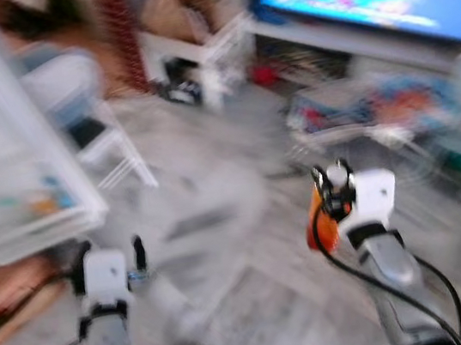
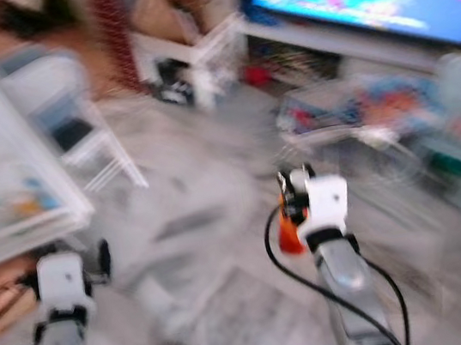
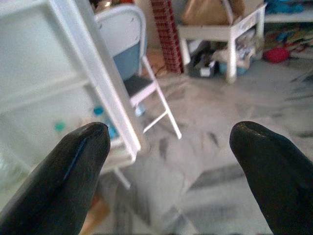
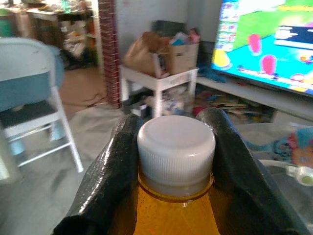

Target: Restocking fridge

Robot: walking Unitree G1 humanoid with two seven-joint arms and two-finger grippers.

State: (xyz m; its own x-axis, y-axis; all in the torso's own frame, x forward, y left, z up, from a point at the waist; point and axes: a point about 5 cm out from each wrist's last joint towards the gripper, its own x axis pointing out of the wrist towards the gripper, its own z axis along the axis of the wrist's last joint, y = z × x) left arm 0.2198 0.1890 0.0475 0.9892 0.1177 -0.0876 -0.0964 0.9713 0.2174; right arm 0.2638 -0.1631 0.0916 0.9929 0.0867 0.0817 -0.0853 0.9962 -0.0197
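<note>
While head views blur, right gripper (image 1: 333,176) carries an orange bottle (image 1: 319,222) over the grey floor (image 1: 226,260).
Left wrist: left gripper (image 3: 168,147) fingers spread wide, nothing between. Right wrist: fingers (image 4: 117,166) clamp the bottle's neck under its white cap (image 4: 176,147).

A pale grey patterned floor (image 1: 254,273) carries a white folding chair (image 3: 132,58) with a blue back. Beyond the chair stands a low white table (image 4: 159,78) bearing a brown paper bag (image 4: 144,51) and a cardboard box (image 4: 183,56).

Open floor (image 1: 250,247) beside folding chair (image 3: 132,54)
</note>
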